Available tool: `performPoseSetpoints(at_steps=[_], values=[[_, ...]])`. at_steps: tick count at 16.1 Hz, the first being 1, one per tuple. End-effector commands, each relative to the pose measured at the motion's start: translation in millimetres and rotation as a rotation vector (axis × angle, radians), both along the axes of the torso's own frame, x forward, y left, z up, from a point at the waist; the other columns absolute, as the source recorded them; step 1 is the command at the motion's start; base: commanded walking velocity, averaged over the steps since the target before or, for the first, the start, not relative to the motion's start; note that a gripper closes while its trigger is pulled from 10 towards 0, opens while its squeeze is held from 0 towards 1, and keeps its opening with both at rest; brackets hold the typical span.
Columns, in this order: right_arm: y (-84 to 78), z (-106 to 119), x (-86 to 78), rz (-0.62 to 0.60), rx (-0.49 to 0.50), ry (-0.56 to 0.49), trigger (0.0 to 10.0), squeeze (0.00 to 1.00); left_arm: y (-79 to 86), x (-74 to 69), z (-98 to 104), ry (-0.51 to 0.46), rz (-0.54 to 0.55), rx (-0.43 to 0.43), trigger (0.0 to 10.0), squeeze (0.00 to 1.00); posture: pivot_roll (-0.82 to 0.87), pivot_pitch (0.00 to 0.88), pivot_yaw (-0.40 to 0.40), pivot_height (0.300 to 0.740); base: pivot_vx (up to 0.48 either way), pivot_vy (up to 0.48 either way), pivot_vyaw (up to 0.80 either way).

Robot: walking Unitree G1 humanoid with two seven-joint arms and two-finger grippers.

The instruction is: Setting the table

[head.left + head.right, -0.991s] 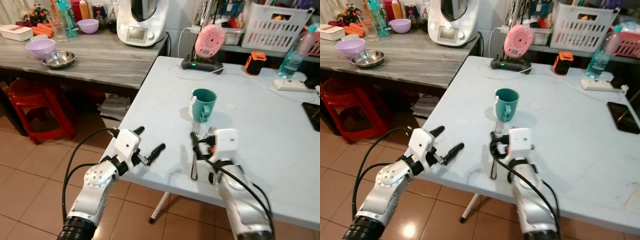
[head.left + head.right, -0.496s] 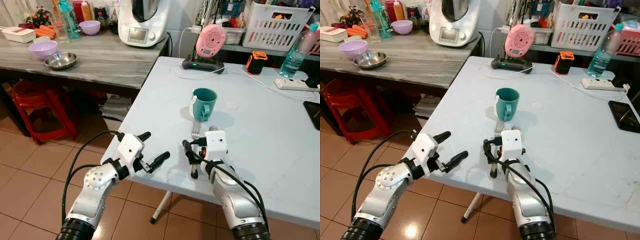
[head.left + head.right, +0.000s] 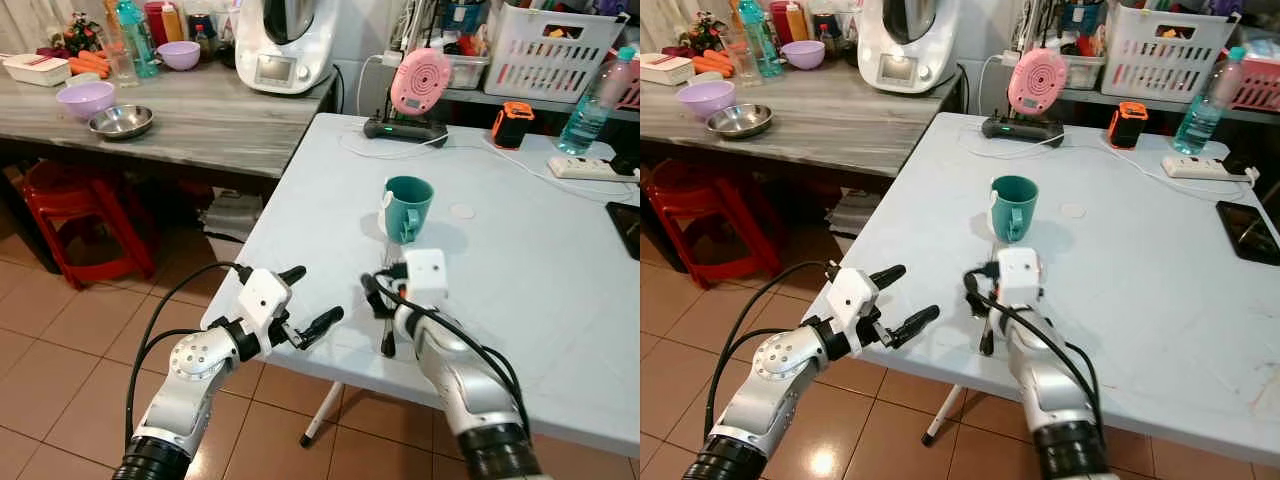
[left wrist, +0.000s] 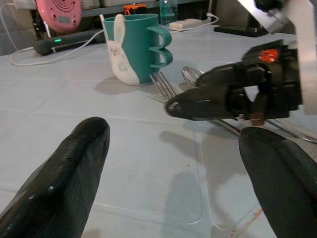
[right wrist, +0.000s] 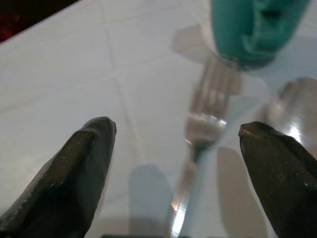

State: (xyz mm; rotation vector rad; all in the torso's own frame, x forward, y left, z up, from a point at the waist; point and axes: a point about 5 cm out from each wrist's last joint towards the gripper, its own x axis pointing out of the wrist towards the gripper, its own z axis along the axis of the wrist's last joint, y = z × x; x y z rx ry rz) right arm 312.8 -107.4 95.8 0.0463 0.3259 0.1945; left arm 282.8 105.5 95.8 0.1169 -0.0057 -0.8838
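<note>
fork (image 5: 205,124) and spoon (image 4: 194,75) lie by the mug (image 3: 407,207); right gripper (image 3: 374,297) is low over the fork, fingers apart and empty, placement apparently done; left gripper (image 3: 308,302) open.

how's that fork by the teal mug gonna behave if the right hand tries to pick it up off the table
The fork looks like shiny metal, so probably stiff and slippery between the fingers. It lies flat on the smooth white table, so it may skid instead of lifting. A spoon lies right beside it and the teal mug stands at its tines; the open right hand could nudge either.
</note>
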Motion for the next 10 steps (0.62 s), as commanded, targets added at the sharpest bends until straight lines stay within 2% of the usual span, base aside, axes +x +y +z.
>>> performPoseSetpoints(at_steps=[1,2,3,4,5,9,10], values=[[4.4,-1.5,2.6,0.013,-0.014,0.022,10.0,0.0,-2.8,0.3,6.8,-0.024,-0.027,0.009,10.0,0.0,-0.1,0.0,-0.004,0.74,0.0,0.0,0.0],[7.3,-2.5,3.3,0.027,-0.035,0.035,10.0,0.0,-3.8,-0.8,6.2,-0.022,-0.034,0.012,10.0,0.0,-0.1,0.0,-0.007,0.74,0.0,0.0,0.0],[7.6,-4.7,2.6,0.032,-0.047,0.053,8.9,0.0,-4.5,-1.6,5.9,-0.022,-0.041,0.014,10.0,0.0,-0.1,0.0,-0.007,0.74,0.0,0.0,0.0],[7.2,-7.5,1.2,0.034,-0.05,0.072,8.9,0.0,-4.8,-2.1,5.8,-0.022,-0.045,0.015,10.0,0.0,-0.1,0.0,-0.007,0.74,0.0,0.0,0.0],[3.6,-14.5,-2.4,0.022,-0.059,0.114,10.0,0.0,-5.1,-2.8,5.8,-0.021,-0.056,0.018,10.0,0.0,-0.1,0.0,-0.007,0.74,0.0,0.0,0.0],[-4.3,-19.4,-5.7,-0.008,-0.078,0.136,10.0,0.0,-4.6,-2.6,6.2,-0.02,-0.065,0.023,10.0,0.0,-0.1,0.0,-0.004,0.74,0.0,0.0,0.0],[-6.7,-22.1,-6.4,-0.024,-0.073,0.151,6.7,0.0,-5.0,-2.6,6.5,-0.02,-0.07,0.024,10.0,0.0,-0.1,0.0,-0.004,0.74,0.0,0.0,0.0]])
